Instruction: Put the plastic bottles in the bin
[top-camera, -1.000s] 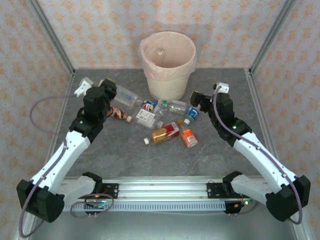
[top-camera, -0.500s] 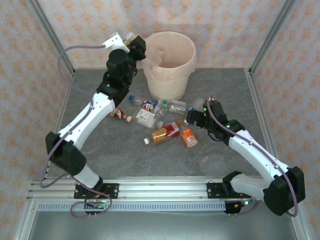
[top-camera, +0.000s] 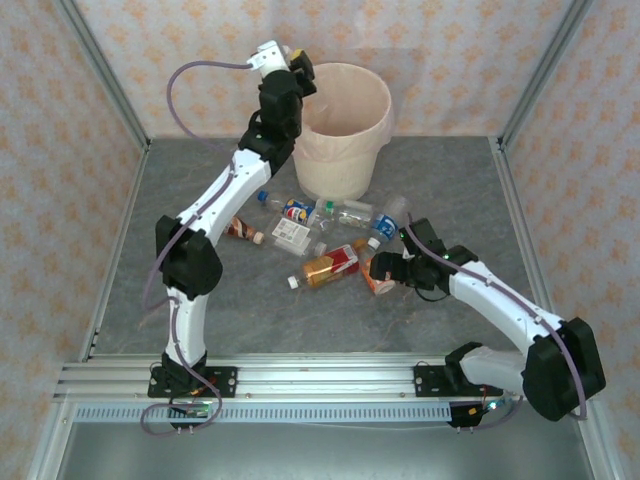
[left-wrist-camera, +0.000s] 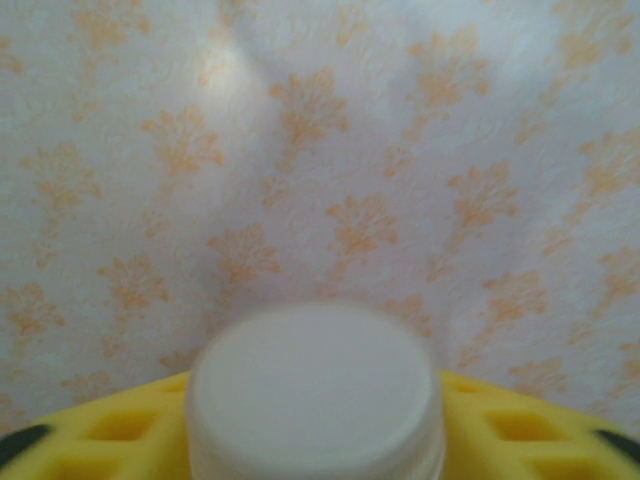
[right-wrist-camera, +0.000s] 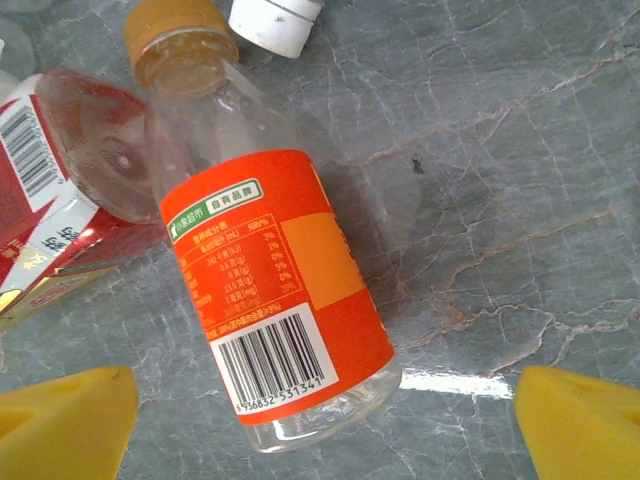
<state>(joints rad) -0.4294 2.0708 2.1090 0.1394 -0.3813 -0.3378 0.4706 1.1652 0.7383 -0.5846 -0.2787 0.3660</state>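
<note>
My left gripper (top-camera: 297, 72) is raised beside the left rim of the bin (top-camera: 340, 170), a cream bucket with a pinkish liner. In the left wrist view the blurred white cap of a plastic bottle (left-wrist-camera: 315, 390) sits between the yellow fingers (left-wrist-camera: 110, 430); I cannot see whether they press on it. My right gripper (right-wrist-camera: 325, 425) hangs open just over a clear bottle with an orange label (right-wrist-camera: 270, 270) that lies flat on the table, a finger on each side. The same orange bottle (top-camera: 379, 277) lies at the right end of a loose heap of bottles (top-camera: 320, 235).
The heap in front of the bin holds an amber red-labelled bottle (top-camera: 330, 265), a blue-labelled one (top-camera: 297, 210), a clear one (top-camera: 348, 213) and a dark one (top-camera: 238, 230). The red-labelled bottle (right-wrist-camera: 50, 200) touches the orange one's shoulder. Walls close in left, right and behind.
The left arm has swung up from the table's left side to the bin's rim with a bottle. The right arm has come down and inward over the orange-labelled bottle.
</note>
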